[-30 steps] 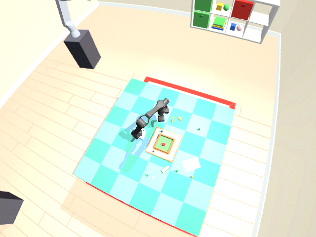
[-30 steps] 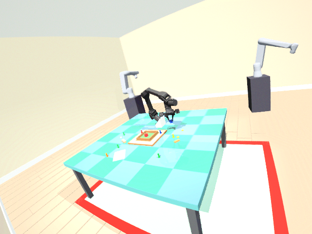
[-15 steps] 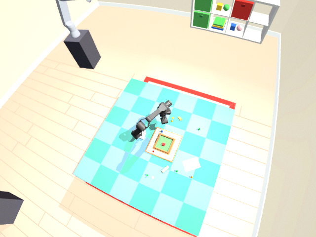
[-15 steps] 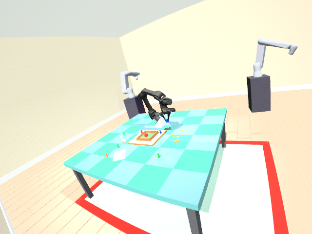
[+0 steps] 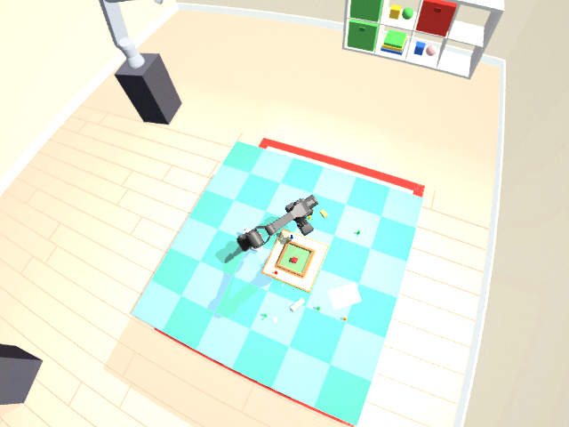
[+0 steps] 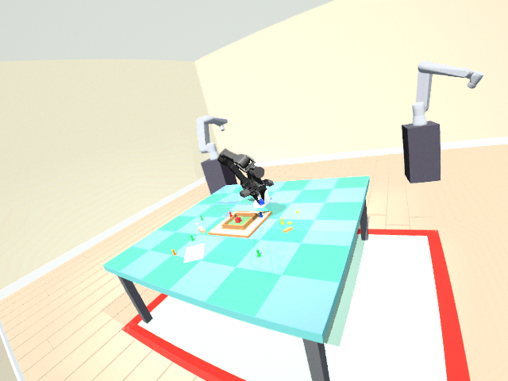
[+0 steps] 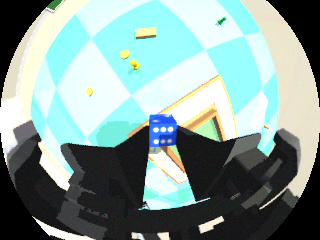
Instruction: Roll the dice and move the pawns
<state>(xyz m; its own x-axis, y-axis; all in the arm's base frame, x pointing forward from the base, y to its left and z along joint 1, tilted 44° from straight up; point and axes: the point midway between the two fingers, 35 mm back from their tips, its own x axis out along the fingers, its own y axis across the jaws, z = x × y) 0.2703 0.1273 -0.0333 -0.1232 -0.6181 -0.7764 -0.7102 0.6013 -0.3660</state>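
Observation:
My gripper (image 7: 163,137) (image 6: 261,201) is shut on the blue die (image 7: 163,131) (image 6: 261,202). It holds the die above the table, near the back corner of the board. A face with several white pips shows in the wrist view. The red die (image 5: 294,260) (image 6: 237,220) lies in the green-floored wooden tray (image 5: 303,276) (image 6: 231,227) at the middle of the board (image 5: 316,261) (image 6: 217,232). The blue pawn (image 5: 291,237) (image 6: 261,214) and the red pawn (image 5: 276,272) (image 6: 230,214) stand on the board's border. The arrows are too small to make out.
A yellow pawn (image 6: 282,221) (image 7: 134,65), yellow discs and a yellow block (image 6: 287,229) (image 7: 145,33) lie beside the board. Several green pawns, an orange pawn (image 5: 344,318) (image 6: 174,252), a cream block (image 5: 297,304) and a white sheet (image 5: 344,295) (image 6: 194,252) are farther out.

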